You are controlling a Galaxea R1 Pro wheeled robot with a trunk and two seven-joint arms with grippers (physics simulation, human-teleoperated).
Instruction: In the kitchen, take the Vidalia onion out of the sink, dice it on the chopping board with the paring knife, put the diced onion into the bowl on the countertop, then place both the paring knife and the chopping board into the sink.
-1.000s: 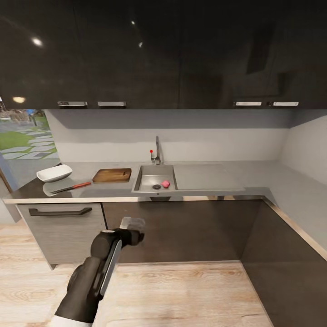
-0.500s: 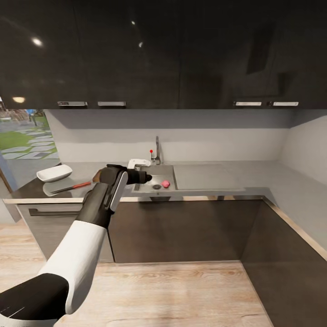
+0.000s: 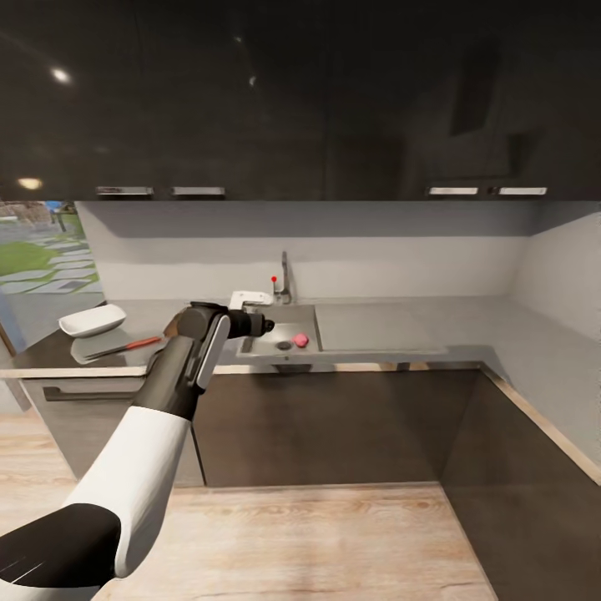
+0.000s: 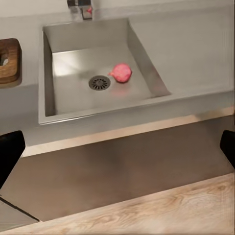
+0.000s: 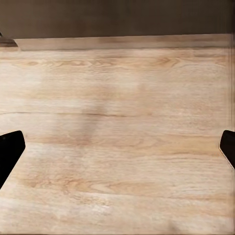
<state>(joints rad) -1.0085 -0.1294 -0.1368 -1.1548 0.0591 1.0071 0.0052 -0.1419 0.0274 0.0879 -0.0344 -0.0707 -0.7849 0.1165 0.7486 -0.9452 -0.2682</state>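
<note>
The pinkish Vidalia onion (image 3: 300,340) lies in the steel sink (image 3: 260,349), beside the drain; in the left wrist view the onion (image 4: 121,73) shows well beyond the spread fingertips. My left gripper (image 3: 250,299) hovers at counter height by the sink's left edge, open and empty (image 4: 117,152). The white bowl (image 3: 92,320) stands at the far left of the grey countertop (image 3: 392,330). The red-handled paring knife (image 3: 125,346) lies in front of the bowl. My arm hides the chopping board in the head view; one end of the chopping board (image 4: 9,59) shows left of the sink. My right gripper (image 5: 117,149) hangs open over the floor.
A faucet (image 3: 284,280) rises behind the sink. A drainboard (image 3: 376,325) lies right of the basin. The counter turns along the right wall (image 3: 542,367). Dark cabinets (image 3: 334,417) sit below, dark upper cabinets above. Light wooden floor (image 3: 317,542) lies in front.
My left arm has swung up from below the counter's edge to counter height by the sink. The head view has shifted slightly, so the counter sits a little further left.
</note>
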